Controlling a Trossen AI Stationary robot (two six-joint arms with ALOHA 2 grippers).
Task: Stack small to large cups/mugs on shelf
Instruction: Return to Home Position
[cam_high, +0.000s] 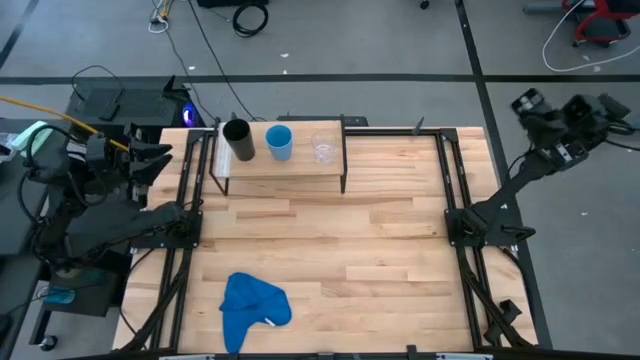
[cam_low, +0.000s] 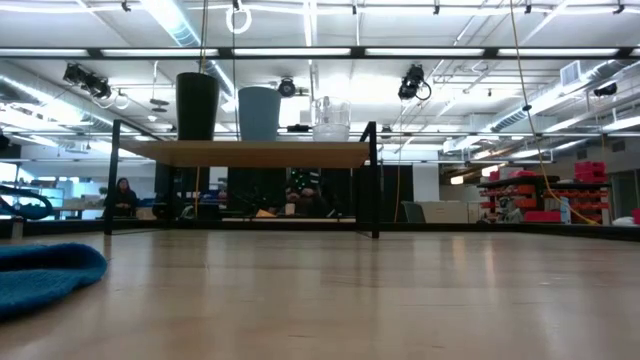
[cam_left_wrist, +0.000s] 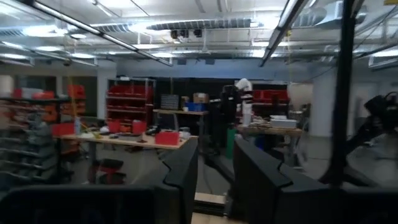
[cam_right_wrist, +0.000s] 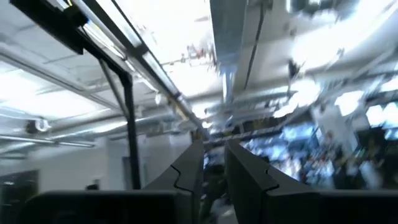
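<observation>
Three cups stand upright in a row on the low light-wood shelf (cam_high: 282, 167) at the table's far side: a black cup (cam_high: 238, 139), a light-blue cup (cam_high: 280, 141) and a small clear cup (cam_high: 323, 147). The low view shows them on the shelf board (cam_low: 250, 153): black (cam_low: 197, 105), blue (cam_low: 259, 113), clear (cam_low: 332, 118). My left gripper (cam_high: 160, 160) is beyond the table's left edge, narrowly open and empty (cam_left_wrist: 216, 168). My right gripper (cam_high: 522, 103) is raised beyond the far right corner, narrowly open and empty (cam_right_wrist: 214, 162).
A crumpled blue cloth (cam_high: 252, 305) lies on the table near its front edge, left of the middle; it also shows in the low view (cam_low: 45, 270). Black frame rails (cam_high: 455, 200) run along both table sides. Bare wood lies between shelf and cloth.
</observation>
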